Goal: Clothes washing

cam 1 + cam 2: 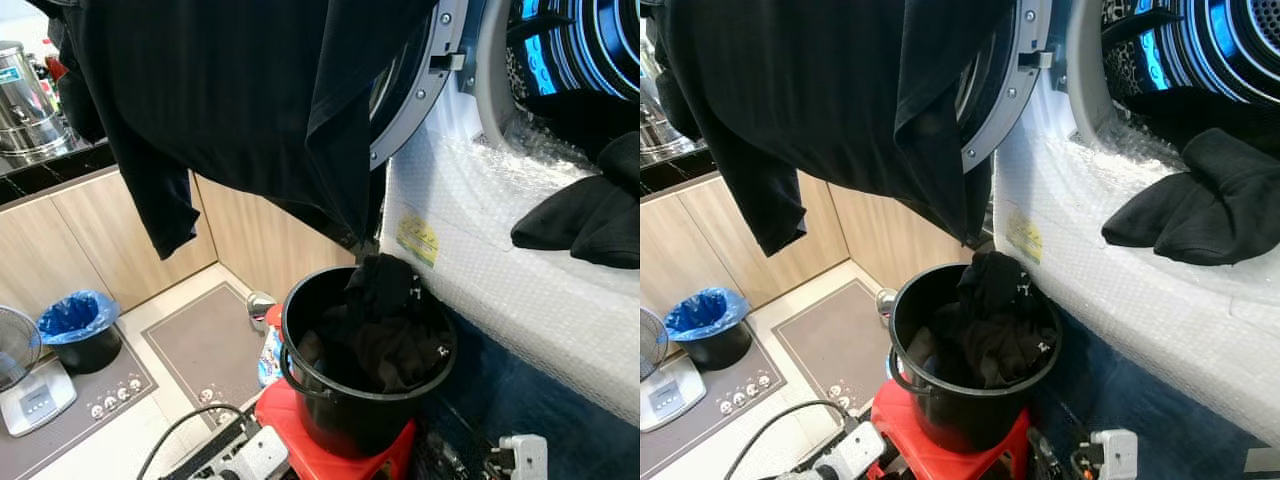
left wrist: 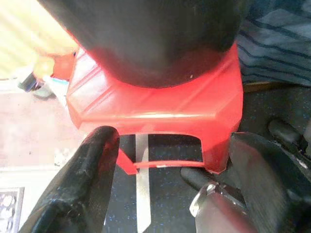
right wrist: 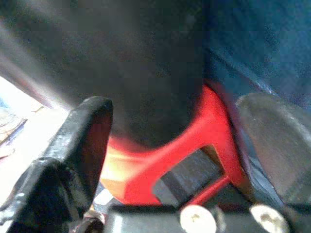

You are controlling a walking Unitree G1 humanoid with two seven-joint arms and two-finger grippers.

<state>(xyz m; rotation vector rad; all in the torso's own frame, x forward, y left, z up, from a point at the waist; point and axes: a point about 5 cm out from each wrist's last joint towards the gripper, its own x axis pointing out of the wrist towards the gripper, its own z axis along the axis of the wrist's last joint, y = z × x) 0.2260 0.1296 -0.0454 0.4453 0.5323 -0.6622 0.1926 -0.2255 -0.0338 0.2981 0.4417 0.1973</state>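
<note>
A kitchen corner: wood cabinets (image 1: 120, 235), tiled floor, a washer (image 1: 500, 250) at the right with its door (image 1: 415, 85) swung open. From the head, a black garment (image 1: 240, 110) hangs over the door, probably parked there for loading. A black garment (image 1: 590, 215) lies on the washer's lip. More dark clothes fill the black bucket (image 1: 345, 405), raised on a red stool (image 1: 300, 450) beside the drum, likely for easy reach. A blue-lined bin (image 1: 78, 328) sits near the cabinets.

At the left wrist, the left gripper (image 2: 170, 184) hangs low, open and empty, facing the stool.

At the right wrist, the right gripper (image 3: 170, 160) likewise points at stool and bucket, spread, gripping nothing.
</note>
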